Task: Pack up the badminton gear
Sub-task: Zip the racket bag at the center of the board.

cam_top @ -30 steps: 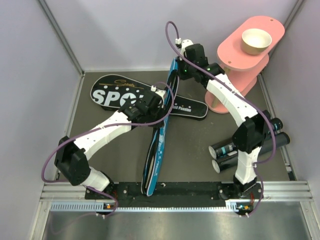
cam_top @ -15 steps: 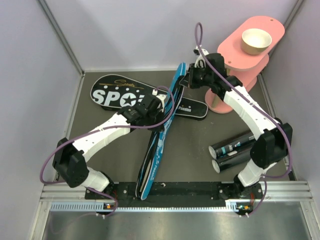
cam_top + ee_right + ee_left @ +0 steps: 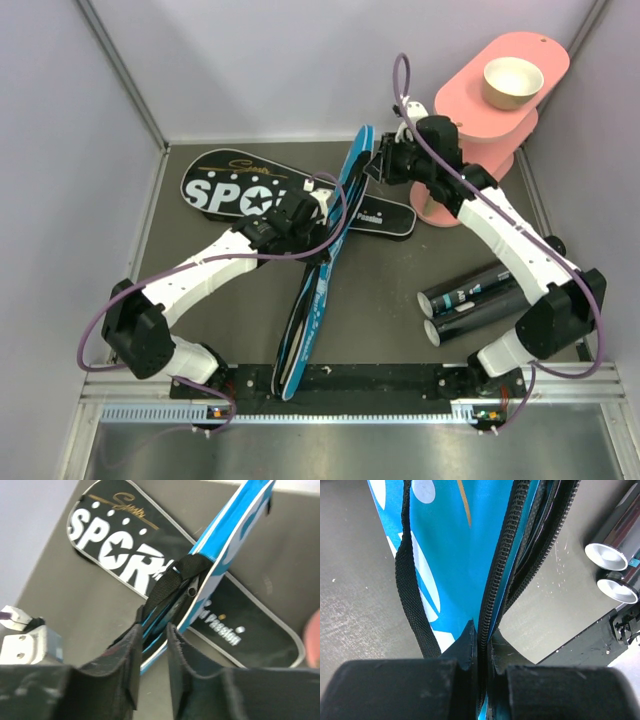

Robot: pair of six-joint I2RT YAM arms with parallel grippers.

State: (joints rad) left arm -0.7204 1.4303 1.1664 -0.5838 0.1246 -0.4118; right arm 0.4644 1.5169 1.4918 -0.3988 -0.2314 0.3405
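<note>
Since a second ago my right arm has swung outward. Its elbow, then folded over the two black cylinder tubes [image 3: 478, 300] at lower right, now stands right of them, so both tubes show along most of their length on the dark desk [image 3: 400, 270]. The right hand [image 3: 383, 160] has moved right and slightly lower, to the right side of the blue fabric racket bag [image 3: 318, 290] at upper centre. Its jaws, pressed together before, have parted a little. In the right wrist view the bag's black webbing strap [image 3: 167, 587] and blue edge run into the narrow gap, and I cannot tell whether the pads still touch them. The bag stands on its long edge, running from upper centre down to the black rail at the bottom; its top has leaned right and its foot has shifted left. The left hand [image 3: 308, 215] stays clamped tight on the bag's zip edge at mid-length. The flat black racket bag lettered SPORT [image 3: 225, 185] lies at upper left, unmoved, its middle hidden under the blue bag and my left arm, so only "SPO" reads from above. Through the gaping zip [image 3: 500, 555] I see only darkness and can't make out the contents. In the left wrist view the tubes' bodies run out of frame at upper right.
</note>
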